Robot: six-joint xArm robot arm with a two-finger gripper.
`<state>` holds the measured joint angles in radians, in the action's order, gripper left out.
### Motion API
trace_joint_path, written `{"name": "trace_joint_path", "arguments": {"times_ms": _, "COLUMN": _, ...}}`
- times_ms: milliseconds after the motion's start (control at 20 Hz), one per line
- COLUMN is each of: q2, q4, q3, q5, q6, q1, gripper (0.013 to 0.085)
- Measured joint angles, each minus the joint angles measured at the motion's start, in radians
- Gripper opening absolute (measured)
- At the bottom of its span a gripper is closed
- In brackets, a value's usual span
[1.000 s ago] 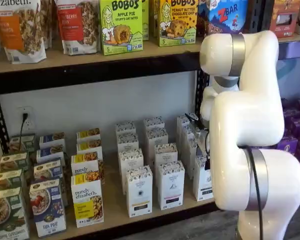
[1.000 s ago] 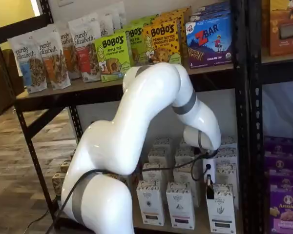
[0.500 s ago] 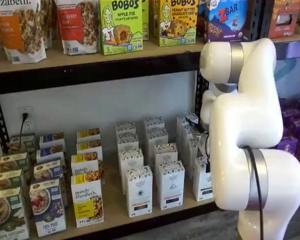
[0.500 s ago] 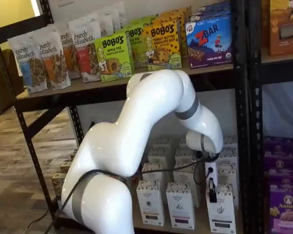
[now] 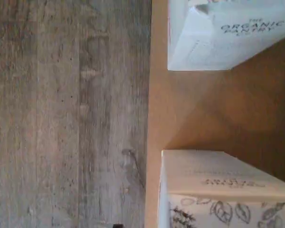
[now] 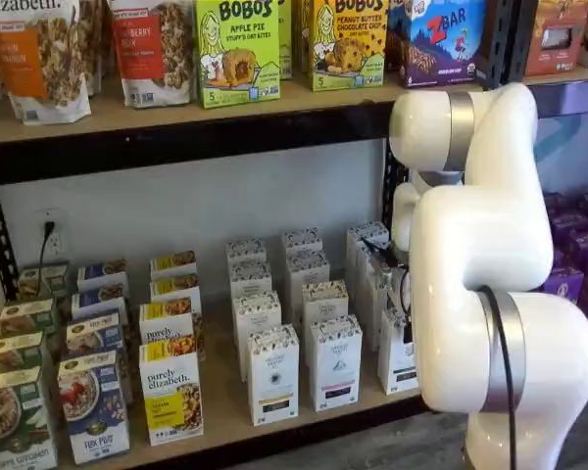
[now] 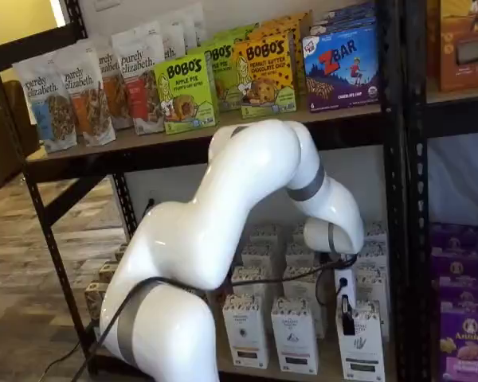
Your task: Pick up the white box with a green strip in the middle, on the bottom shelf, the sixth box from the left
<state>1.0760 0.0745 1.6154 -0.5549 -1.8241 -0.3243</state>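
Observation:
The white box [image 7: 363,350] stands at the front of the rightmost row of white cartons on the bottom shelf [image 6: 220,416]. The arm hides much of the white box [image 6: 396,354] there, and its strip is too small to make out. My gripper [image 7: 346,317] hangs low in front of the box's upper part. I see its white body and one black finger, which hold no box. In the wrist view two white cartons, one printed "Organic Pantry" [image 5: 228,38] and one with leaf drawings [image 5: 218,190], stand apart on the tan board [image 5: 190,109]. The fingers are out of that view.
Rows of like white cartons [image 6: 272,374] fill the middle of the shelf, with granola boxes [image 6: 170,392] to their left. The upper shelf [image 6: 176,113] carries bags and Bobo's boxes. A black upright [image 7: 394,199] and purple boxes [image 7: 462,334] stand to the right. Wooden floor [image 5: 66,114] lies below the shelf edge.
The arm has sunk a little. The gripper has come down slightly in front of the rightmost front carton. No box has moved.

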Motion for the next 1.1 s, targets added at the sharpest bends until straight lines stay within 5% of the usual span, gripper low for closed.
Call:
{"name": "trace_joint_path", "arguments": {"times_ms": 250, "q2": 0.011, "q4": 0.006, "q3": 0.012, "q5": -0.004, "q6": 0.005, "q1": 0.0, "gripper": 0.085}}
{"name": "trace_joint_path", "arguments": {"times_ms": 700, "q2": 0.019, "q4": 0.02, "q3": 0.025, "q5": -0.016, "q6": 0.017, "q1": 0.0, "gripper": 0.061}}
{"name": "trace_joint_path", "arguments": {"times_ms": 1100, "q2": 0.02, "q4": 0.026, "q3": 0.026, "q5": -0.008, "q6": 0.024, "q1": 0.002, "gripper": 0.057}}
